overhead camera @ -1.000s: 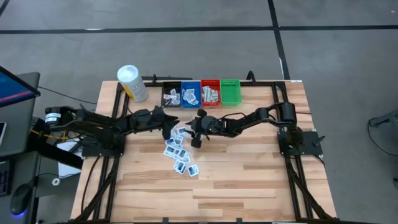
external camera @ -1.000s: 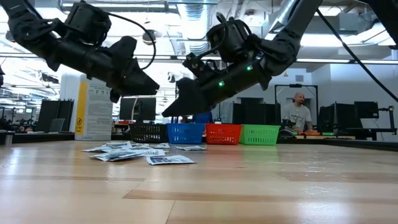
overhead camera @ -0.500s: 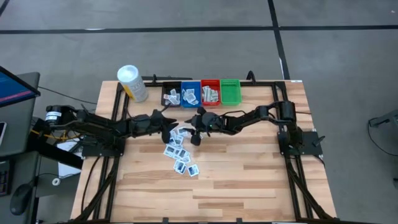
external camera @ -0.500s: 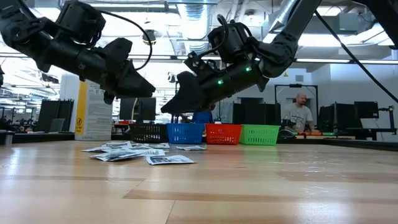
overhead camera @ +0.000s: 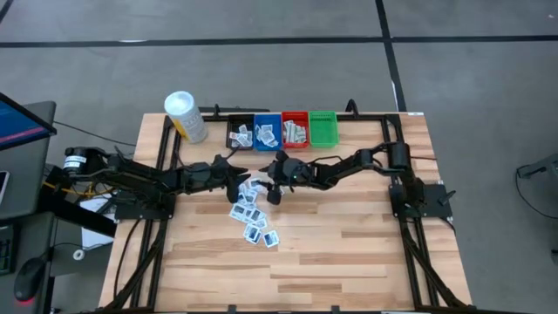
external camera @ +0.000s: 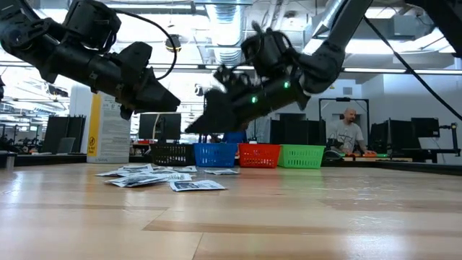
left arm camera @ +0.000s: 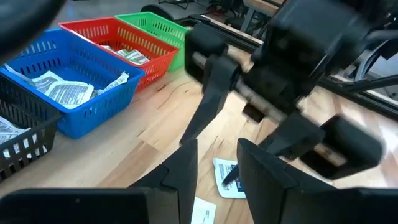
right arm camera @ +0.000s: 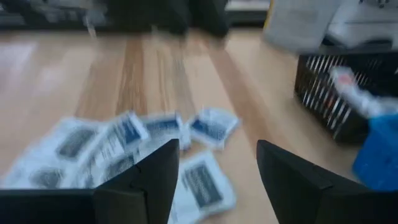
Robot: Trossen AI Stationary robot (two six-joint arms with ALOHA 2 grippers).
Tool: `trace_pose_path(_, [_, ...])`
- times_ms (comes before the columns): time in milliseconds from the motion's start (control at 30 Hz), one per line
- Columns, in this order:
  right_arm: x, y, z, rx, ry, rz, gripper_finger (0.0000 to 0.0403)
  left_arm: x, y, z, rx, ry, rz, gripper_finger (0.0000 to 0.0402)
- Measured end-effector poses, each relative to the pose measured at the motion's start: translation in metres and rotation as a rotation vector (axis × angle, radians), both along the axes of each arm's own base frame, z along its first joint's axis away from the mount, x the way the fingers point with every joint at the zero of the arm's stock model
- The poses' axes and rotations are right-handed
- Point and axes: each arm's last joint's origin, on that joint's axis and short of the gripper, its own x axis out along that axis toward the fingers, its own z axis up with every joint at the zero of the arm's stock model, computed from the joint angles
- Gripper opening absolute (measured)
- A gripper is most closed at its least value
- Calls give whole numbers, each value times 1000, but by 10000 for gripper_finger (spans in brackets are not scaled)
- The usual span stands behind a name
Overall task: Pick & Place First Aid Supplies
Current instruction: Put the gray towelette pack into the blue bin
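**High view: right hand opened over the packet pile**

High view shows both arms drawn in toward the middle of the worktop, just in front of the row of bins along the far edge. The right hand is held over the far end of the scatter of first aid supplies, which lies loose on the wood near the worktop's centre and trails toward the near edge. Over the last second its fingers have been spread to a wide gap, and in the right wrist view nothing is seen between them; several packets are seen on the wood directly beyond. The hand has also been shifted slightly toward the pile.

The left hand is kept beside the pile on its left side, raised off the wood in the low view, its fingers held partly apart as before with nothing visibly between them.

Packets are already lying in the black bin, the blue bin and the red bin; the green bin appears empty. The yellow container stands at the far-left corner.

The widened right hand is judged to mean a fresh pick is being prepared; much of the pile remains unsorted.
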Motion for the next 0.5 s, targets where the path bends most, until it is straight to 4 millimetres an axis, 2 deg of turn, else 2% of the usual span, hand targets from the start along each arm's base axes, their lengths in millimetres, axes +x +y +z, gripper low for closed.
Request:
trace_pose_path(233, [13, 2, -39, 32, 54, 20, 224, -1, 0, -4, 88, 74, -43, 113])
trace_pose_path(500, [24, 1, -40, 22, 39, 24, 224, -12, -1, -18, 92, 131, -70, 113])
